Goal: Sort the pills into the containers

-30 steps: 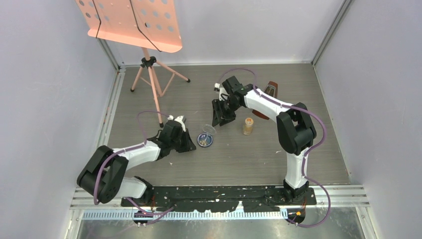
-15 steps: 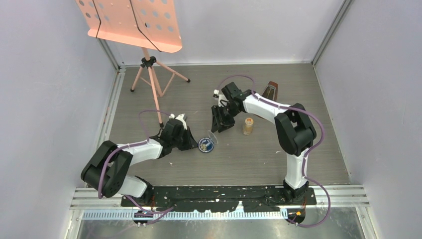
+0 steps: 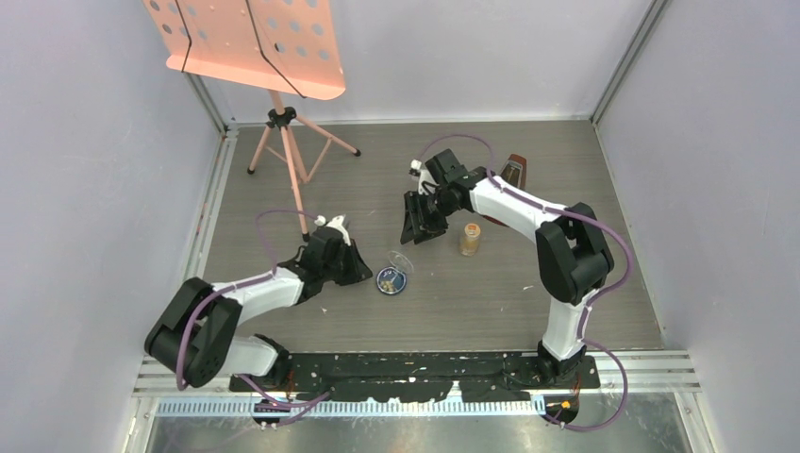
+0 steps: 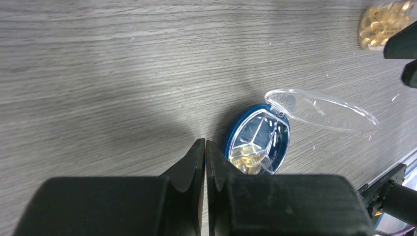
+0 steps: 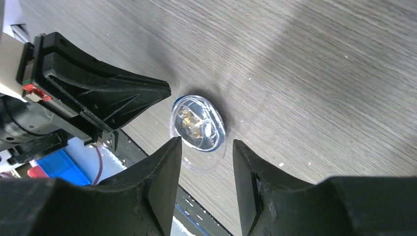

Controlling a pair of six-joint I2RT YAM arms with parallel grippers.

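My left gripper lies low, left of centre in the top view. Its fingers are pressed together on nothing, tips just beside the dish. The dish sits at centre, clear lid hinged open, pills in one compartment. Above it my right gripper hangs, fingers parted, empty. The bottle stands just right of it, the metronome farther up.
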